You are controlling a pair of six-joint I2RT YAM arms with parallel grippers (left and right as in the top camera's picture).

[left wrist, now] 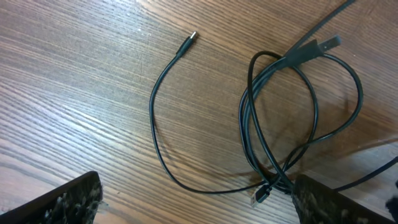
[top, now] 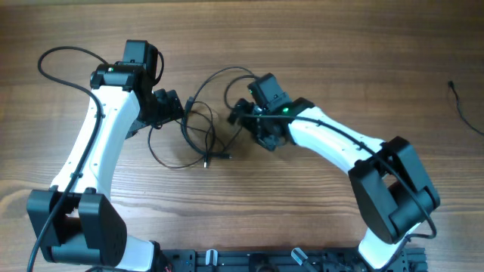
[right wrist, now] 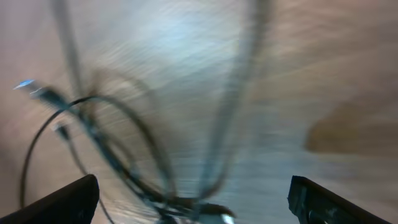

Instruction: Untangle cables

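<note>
The overhead camera looks straight down on the worktop [top: 340,60] from well above, taking in both arms, their bases at the lower edge. The left wrist camera sits close over the wood, facing down, with the left hand [left wrist: 196,199] framing the lower corners; its picture is sharp. The right wrist camera is likewise close, behind the right hand [right wrist: 193,199], but blurred. All three views share the tangled cables [top: 200,125] mid-worktop.
</note>
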